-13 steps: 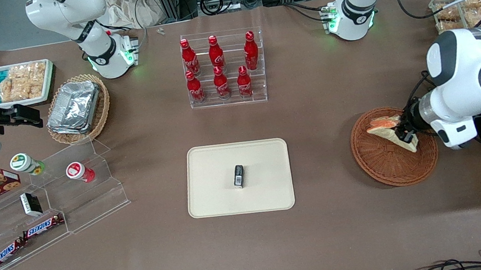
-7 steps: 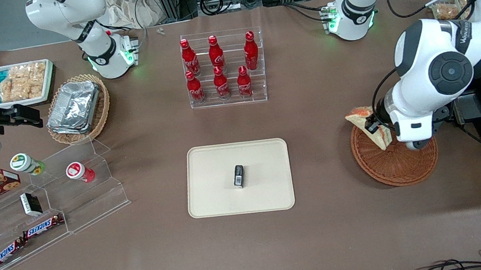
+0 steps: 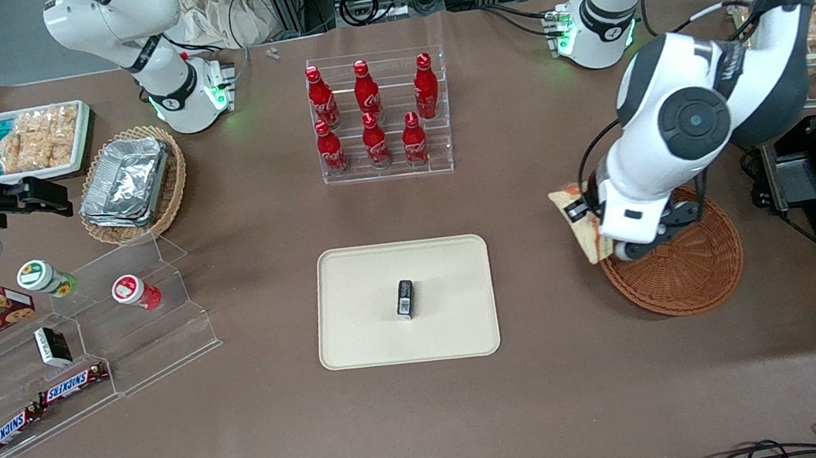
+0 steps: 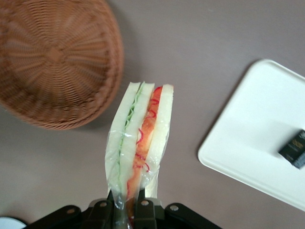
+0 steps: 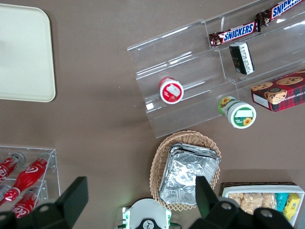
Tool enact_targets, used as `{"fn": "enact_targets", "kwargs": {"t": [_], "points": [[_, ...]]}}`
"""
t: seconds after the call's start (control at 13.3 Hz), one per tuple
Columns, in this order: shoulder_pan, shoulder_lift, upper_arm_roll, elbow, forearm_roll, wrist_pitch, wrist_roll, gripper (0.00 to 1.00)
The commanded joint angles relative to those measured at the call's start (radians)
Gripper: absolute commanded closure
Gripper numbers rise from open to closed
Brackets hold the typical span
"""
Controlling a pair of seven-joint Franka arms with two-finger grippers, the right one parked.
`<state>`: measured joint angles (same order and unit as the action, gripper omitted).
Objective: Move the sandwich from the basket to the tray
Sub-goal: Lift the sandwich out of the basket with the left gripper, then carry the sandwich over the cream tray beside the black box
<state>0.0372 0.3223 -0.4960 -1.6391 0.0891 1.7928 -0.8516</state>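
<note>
The small triangular clear-wrapped sandwich (image 4: pixel 138 138) of pale white bread, with green and red-orange filling at its edge, is seen pinched at one end by the left arm's gripper (image 4: pixel 127 210), whose fingers are clenched on the wrapped wedge. In the front view the gripper (image 3: pixel 584 217) is placed at about the ten o'clock point of the rim of the round reddish-brown woven wicker basket (image 3: pixel 681 269), with the sandwich (image 3: pixel 581 229) held clear of the weave and projecting outward over the brown table (image 3: pixel 553 398). The basket itself is observed to hold nothing else. The flat cream-beige rectangular tray (image 3: pixel 358 328) with rounded corners lies well apart, at roughly nine o'clock from the basket, toward the parked arm's end of the table; a small dark rectangular packet (image 3: pixel 405 298) rests near its centre. The step in hand is judged to be the carry from basket to tray, the lift being complete and the placement not yet made. The next move is judged to require travel over the bare table toward the tray, a descent onto an unoccupied part of it so that the packet is not struck, and only then a release of the grip.
</note>
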Motion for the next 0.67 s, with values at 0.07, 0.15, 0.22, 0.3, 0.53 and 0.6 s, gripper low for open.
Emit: {"fn": "enact_targets", "kwargs": {"t": [0.07, 0.15, 0.22, 0.3, 0.53, 0.6], "points": [[-0.149, 0.135, -0.003, 0.120, 0.136, 0.032, -0.045, 1.00], [-0.161, 0.156, -0.003, 0.120, 0.148, 0.084, -0.056, 1.00], [-0.178, 0.185, -0.003, 0.120, 0.171, 0.136, -0.055, 1.00], [-0.192, 0.213, -0.003, 0.120, 0.188, 0.187, -0.047, 1.00], [-0.243, 0.289, -0.001, 0.122, 0.234, 0.298, -0.046, 1.00], [-0.247, 0.316, -0.001, 0.122, 0.259, 0.318, -0.055, 1.00]]}}
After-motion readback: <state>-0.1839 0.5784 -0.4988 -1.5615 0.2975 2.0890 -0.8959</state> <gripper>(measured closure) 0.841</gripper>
